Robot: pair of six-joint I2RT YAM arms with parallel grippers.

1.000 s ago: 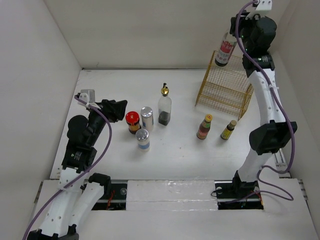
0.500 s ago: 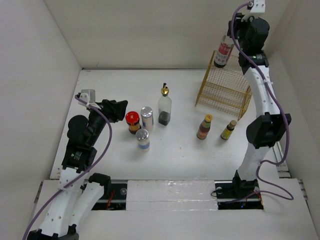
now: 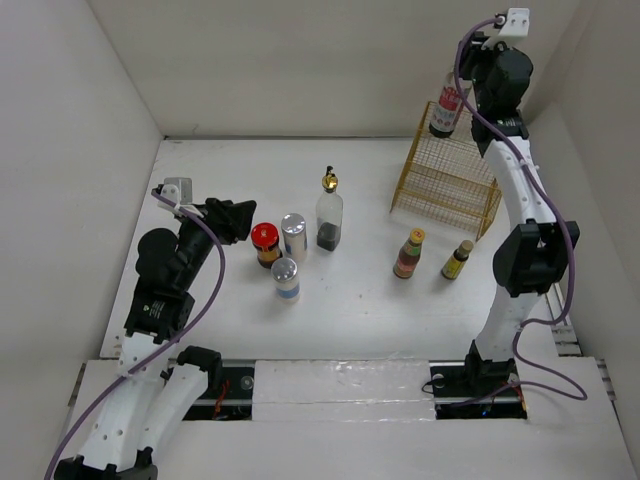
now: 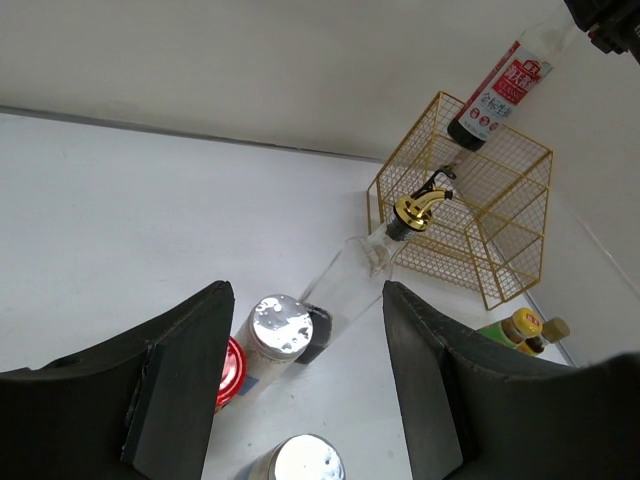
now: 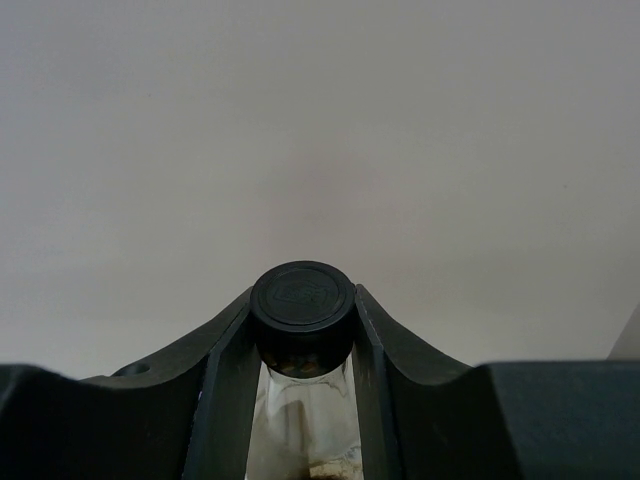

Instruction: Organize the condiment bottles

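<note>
Right gripper: clamped on the neck of the red-labelled bottle, a finger pressed on either side just under its black cap; held high at the far right corner.
Red-labelled bottle: hung neck up, off the table, over the far corner of the yellow wire basket; dark liquid in its lower end; contact with the wire impossible to tell.
Left gripper: stood with fingers apart and nothing between them; hovered high at the left, pointed toward the jar.
Red-lidded jar: stood on the table, nearest the left gripper.
Far shaker: silver-capped, just beside the jar on its right.
Near shaker: silver-capped, just in front of the far one, closer to the arms.
Spout bottle: upright, right of the shakers, gold pourer on top, dark liquid at the bottom.
Yellow-capped red bottle: upright in front of the basket, outside it.
Small dark bottle: upright, near the red one on its right, also outside the basket.
</note>
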